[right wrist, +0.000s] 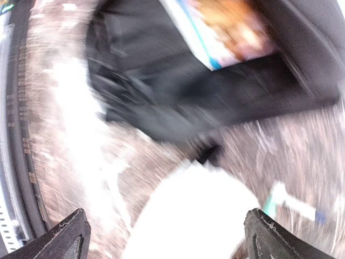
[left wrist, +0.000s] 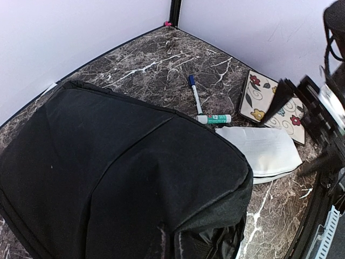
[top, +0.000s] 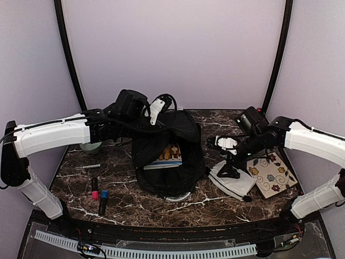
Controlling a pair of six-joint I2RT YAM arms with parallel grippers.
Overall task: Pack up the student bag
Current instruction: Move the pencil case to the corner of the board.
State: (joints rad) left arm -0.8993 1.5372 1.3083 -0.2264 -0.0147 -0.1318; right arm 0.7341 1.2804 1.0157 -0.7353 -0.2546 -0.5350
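Note:
The student bag (top: pixel 167 154) is a big black backpack in the middle of the table, open, with a colourful book (top: pixel 166 156) inside. My left gripper (top: pixel 155 114) is at the near edge of the bag's top flap and holds the fabric up. In the left wrist view the bag (left wrist: pixel 118 172) fills much of the frame and hides the fingers. My right gripper (top: pixel 229 168) is open just above a white fabric pouch (top: pixel 233 182). The blurred right wrist view shows its two fingertips (right wrist: pixel 70 237) wide apart with the pouch (right wrist: pixel 188 216) between and below them, and the bag (right wrist: pixel 178 91) beyond.
A floral notebook (top: pixel 272 172) lies right of the pouch. A blue pen (left wrist: pixel 194 93) and a green-and-white marker (left wrist: pixel 214 119) lie behind the pouch. Left of the bag are two markers (top: pixel 98 194), a thin pen (top: pixel 88 167) and a teal bowl (top: pixel 90 147).

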